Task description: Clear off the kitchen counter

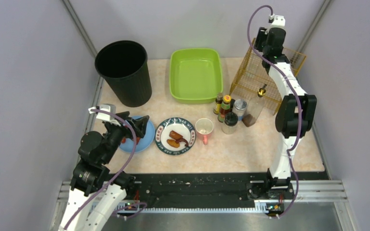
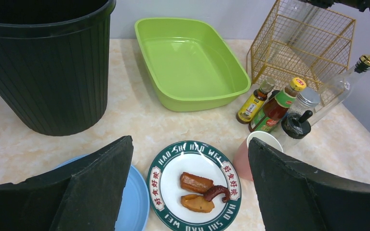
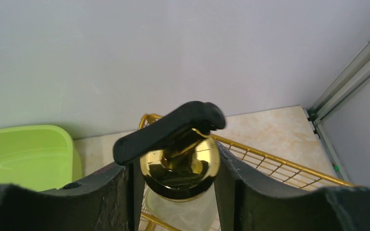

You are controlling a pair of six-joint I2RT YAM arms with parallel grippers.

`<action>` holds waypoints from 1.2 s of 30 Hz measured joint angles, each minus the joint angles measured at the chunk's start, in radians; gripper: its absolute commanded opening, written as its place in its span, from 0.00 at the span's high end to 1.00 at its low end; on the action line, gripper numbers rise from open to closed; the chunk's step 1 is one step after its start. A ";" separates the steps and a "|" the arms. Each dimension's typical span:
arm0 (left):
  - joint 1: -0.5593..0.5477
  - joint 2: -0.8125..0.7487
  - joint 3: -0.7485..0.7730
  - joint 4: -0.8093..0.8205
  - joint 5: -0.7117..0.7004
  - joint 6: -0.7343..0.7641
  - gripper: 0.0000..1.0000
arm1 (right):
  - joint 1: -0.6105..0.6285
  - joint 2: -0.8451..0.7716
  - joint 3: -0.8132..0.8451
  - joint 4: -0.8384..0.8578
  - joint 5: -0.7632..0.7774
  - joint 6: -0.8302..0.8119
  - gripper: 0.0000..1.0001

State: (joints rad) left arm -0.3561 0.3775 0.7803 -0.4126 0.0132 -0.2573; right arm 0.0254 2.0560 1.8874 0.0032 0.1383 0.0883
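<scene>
The beige kitchen counter (image 1: 231,149) holds a green-rimmed plate (image 1: 160,135) with brown food pieces (image 2: 197,183), a blue plate (image 1: 147,138), a pink cup (image 1: 204,129) and a cluster of sauce bottles and jars (image 1: 227,109). My left gripper (image 1: 136,129) is open and empty, high over the blue plate (image 2: 137,202), with the food plate (image 2: 192,147) between its fingers in the left wrist view. My right gripper (image 1: 270,48) is opening around a gold-capped bottle (image 3: 180,166) with a black lever, at the gold wire basket (image 1: 250,77).
A black ribbed bin (image 1: 125,72) stands at the back left. An empty lime-green tub (image 1: 195,74) is at the back middle. A glass bottle with a gold pourer (image 1: 254,108) stands by the basket's front. A black rail (image 1: 197,185) runs along the near edge.
</scene>
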 measured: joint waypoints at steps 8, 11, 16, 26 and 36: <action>0.000 0.000 0.000 0.000 0.000 0.003 0.07 | 0.000 -0.018 -0.041 0.004 -0.017 0.018 0.34; 0.000 -0.003 0.000 0.000 0.000 0.003 0.07 | 0.000 -0.037 -0.058 0.003 -0.016 0.018 0.31; 0.000 -0.009 -0.001 0.000 0.000 0.003 0.07 | 0.000 -0.083 -0.082 -0.006 -0.013 0.018 0.26; 0.000 -0.036 -0.002 -0.001 -0.030 0.003 0.07 | 0.000 -0.209 -0.127 -0.061 0.075 0.026 0.20; 0.000 -0.053 -0.003 0.000 -0.034 0.005 0.07 | 0.000 -0.418 -0.249 -0.142 0.127 0.056 0.01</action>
State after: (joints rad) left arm -0.3561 0.3248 0.7773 -0.4129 -0.0204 -0.2520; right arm 0.0250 1.6379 1.6386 -0.1390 0.2653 0.1444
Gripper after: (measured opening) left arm 0.933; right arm 0.922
